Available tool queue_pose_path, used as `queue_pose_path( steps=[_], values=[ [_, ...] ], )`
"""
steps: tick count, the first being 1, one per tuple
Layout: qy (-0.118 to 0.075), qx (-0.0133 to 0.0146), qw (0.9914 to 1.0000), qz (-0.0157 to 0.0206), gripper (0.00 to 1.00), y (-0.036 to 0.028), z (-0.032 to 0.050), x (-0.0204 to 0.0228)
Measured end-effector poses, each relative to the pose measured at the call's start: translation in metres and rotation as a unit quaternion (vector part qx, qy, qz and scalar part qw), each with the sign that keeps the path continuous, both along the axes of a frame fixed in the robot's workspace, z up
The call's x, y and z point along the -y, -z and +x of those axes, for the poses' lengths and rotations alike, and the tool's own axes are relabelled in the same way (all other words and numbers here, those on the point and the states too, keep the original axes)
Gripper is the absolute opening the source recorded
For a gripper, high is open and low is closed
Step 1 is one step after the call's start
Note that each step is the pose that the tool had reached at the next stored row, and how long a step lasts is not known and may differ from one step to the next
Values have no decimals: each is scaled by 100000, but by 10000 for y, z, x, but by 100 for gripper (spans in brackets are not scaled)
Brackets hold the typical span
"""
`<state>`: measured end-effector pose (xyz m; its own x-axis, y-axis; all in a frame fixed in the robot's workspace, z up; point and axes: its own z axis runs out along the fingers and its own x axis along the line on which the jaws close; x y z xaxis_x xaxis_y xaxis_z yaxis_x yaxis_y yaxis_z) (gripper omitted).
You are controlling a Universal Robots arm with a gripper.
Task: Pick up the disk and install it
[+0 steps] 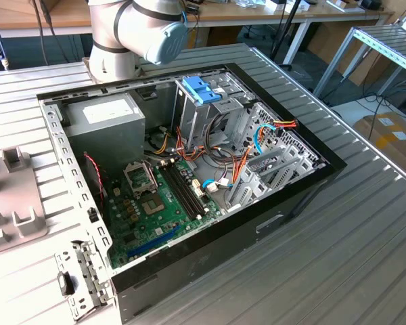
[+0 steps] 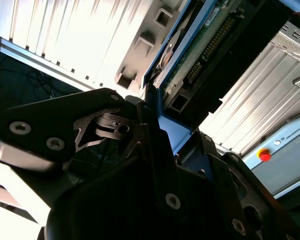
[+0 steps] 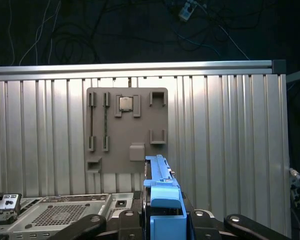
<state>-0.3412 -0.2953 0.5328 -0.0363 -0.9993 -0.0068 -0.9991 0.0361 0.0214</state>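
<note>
- Ribbed aluminium worktop (image 1: 365,223) all around, and sitting on it is an open computer case (image 1: 210,250), lid off, insides on show.
- Down in the case, the green motherboard (image 1: 155,210) lies flat, and the grey power supply (image 1: 105,118) fills the far corner on the exterior view's left.
- A pale blue latch (image 1: 201,88) stands on top of the drive cage at the back of the case.
- The arm (image 1: 139,30) has its grey base joints planted just behind the case.
- Over to the second wrist view: the tool (image 2: 165,135) is pressed together on the disk (image 2: 200,50), jaws pinching its bright blue carrier from both sides.
- The disk is gripped edge-on, its green circuit board side showing, lifted clear of the worktop.
- In the first wrist view the blue carrier edge points at a grey fixture tray (image 3: 125,150) lying on the worktop beyond.
- A square processor chip (image 3: 126,103) rests in one of that tray's pockets.
- The case corner sits just beside the tool.
</note>
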Motion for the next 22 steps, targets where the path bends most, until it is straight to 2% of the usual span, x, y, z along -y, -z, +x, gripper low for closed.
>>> queue_pose_path(
  steps=[22],
  values=[
    [0, 1, 100000, -26, 37, 7, 123, 2]
  ],
)
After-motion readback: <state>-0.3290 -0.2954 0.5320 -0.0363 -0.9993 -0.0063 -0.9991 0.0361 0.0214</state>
